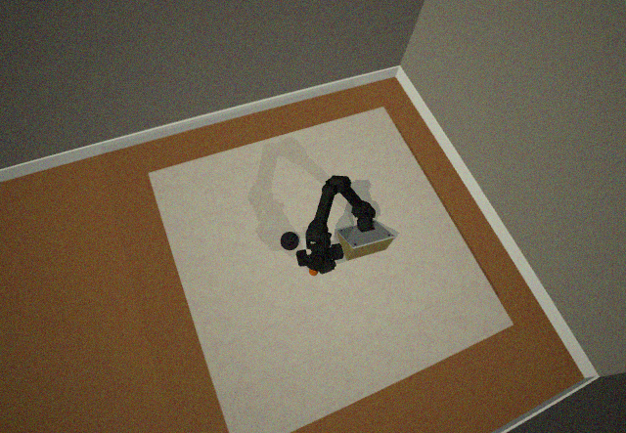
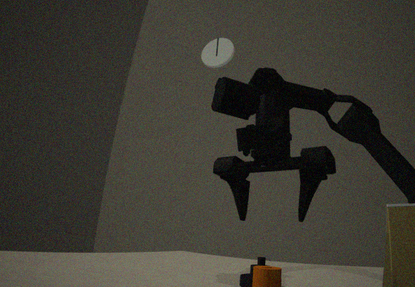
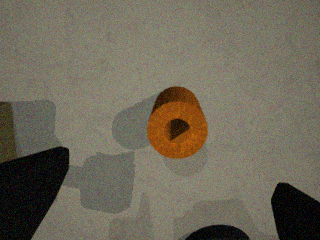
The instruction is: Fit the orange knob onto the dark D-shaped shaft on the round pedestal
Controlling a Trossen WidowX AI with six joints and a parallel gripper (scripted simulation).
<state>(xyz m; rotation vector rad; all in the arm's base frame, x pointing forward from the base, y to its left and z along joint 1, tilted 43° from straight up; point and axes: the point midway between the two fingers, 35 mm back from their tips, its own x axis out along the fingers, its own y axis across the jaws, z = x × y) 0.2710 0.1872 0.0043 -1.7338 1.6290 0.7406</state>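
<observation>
The hand point(image 2: 272, 221) point(image 3: 174, 176) is spread wide with nothing in it, fingers pointing down. In the wrist view the orange knob point(image 1: 313, 272) point(image 2: 267, 276) point(image 3: 177, 145) stands upright on the desk point(image 1: 353, 317) point(image 2: 133, 267) point(image 3: 260, 60), right of centre, above the fingertips' line and between them sideways.

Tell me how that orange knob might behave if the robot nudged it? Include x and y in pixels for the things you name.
The orange knob point(image 1: 313, 272) point(image 2: 267, 277) point(image 3: 177, 149) looks rigid, judging by its crisp rim. Standing on a flat end, it would probably slide or tip; its round side suggests it could roll once over.
</observation>
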